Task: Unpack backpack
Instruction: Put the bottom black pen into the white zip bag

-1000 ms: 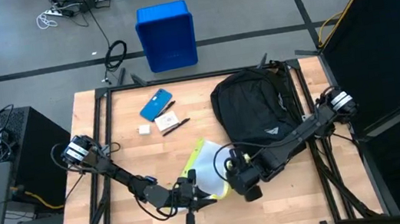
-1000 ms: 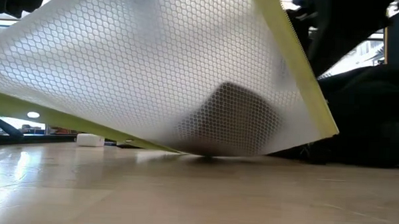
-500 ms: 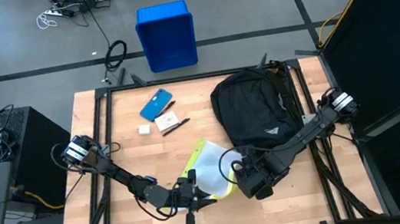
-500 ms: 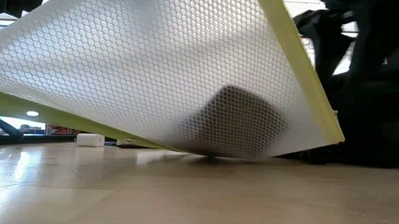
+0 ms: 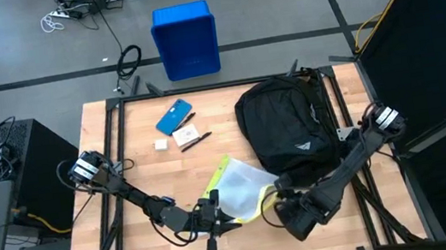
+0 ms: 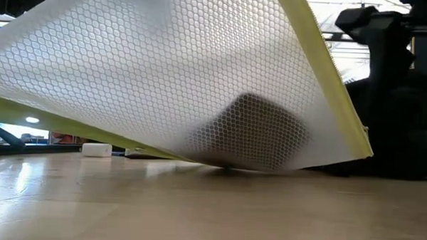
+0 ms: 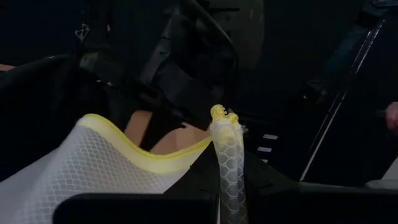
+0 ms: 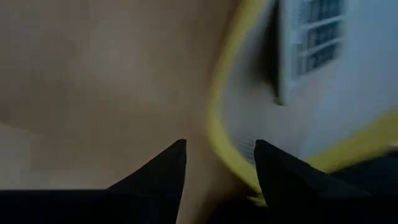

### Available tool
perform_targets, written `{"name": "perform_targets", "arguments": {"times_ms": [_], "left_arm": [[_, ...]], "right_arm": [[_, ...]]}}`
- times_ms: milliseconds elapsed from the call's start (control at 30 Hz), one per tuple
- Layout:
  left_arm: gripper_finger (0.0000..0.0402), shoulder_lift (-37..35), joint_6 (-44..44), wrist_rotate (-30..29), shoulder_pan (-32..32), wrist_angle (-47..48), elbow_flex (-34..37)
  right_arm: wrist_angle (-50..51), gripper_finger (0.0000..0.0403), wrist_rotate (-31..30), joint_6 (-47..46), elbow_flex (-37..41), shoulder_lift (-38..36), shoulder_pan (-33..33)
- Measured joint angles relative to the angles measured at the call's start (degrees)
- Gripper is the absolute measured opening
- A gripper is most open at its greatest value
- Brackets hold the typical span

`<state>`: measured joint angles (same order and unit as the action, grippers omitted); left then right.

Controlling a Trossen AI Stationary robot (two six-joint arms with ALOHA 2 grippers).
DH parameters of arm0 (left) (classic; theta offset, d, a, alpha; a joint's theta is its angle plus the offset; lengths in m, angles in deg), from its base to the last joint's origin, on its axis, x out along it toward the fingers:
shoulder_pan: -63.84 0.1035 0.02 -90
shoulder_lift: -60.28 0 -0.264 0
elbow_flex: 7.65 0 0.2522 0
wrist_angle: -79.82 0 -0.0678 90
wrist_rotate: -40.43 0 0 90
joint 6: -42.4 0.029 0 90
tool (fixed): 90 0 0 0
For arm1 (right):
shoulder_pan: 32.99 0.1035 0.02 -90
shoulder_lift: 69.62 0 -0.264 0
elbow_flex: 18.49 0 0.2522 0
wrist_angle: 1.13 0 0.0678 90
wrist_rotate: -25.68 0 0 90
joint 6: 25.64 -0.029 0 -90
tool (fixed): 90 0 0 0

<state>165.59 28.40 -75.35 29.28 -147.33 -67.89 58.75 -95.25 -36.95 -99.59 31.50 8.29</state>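
The backpack (image 5: 285, 127) lies on the far right part of the table (image 5: 120, 199), behind everything the arms are busy with. Nearest the front edge, the left hand (image 5: 221, 221) is clenched on the yellow rim of a white mesh pouch (image 5: 236, 191), which hangs tilted with one low corner touching the wood. Just beside it, the right hand (image 5: 281, 210) hovers at the pouch's yellow edge with its fingers (image 8: 163, 173) parted and nothing between them. Beyond the pouch, on the far left part of the table, lie a white card (image 5: 186, 134) with a pen (image 5: 195, 141), a small white block (image 5: 160, 144) and a blue phone (image 5: 173, 115). On the floor past the table stands a blue bin (image 5: 185, 39).
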Motion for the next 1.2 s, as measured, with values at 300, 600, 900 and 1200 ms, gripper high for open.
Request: {"name": "perform_targets", "arguments": {"times_ms": [300,600,900,1200], "left_arm": [[0.0000,0.00,0.00,0.09,-0.01,0.00,0.00],[0.0000,0.00,0.00,0.13,0.01,0.00,0.00],[0.0000,0.00,-0.13,0.13,0.01,0.05,0.00],[0.0000,-0.98,1.77,-0.11,-0.01,0.62,0.00]], "right_arm": [[-4.04,0.0146,-1.19,2.78,6.89,0.02,0.26],[-16.75,0.0146,-6.71,10.77,13.88,0.02,-2.44],[-18.60,0.0063,-8.70,8.84,14.89,0.02,-7.91],[-2.27,0.0001,-10.72,3.00,4.57,0.11,-6.61]]}}
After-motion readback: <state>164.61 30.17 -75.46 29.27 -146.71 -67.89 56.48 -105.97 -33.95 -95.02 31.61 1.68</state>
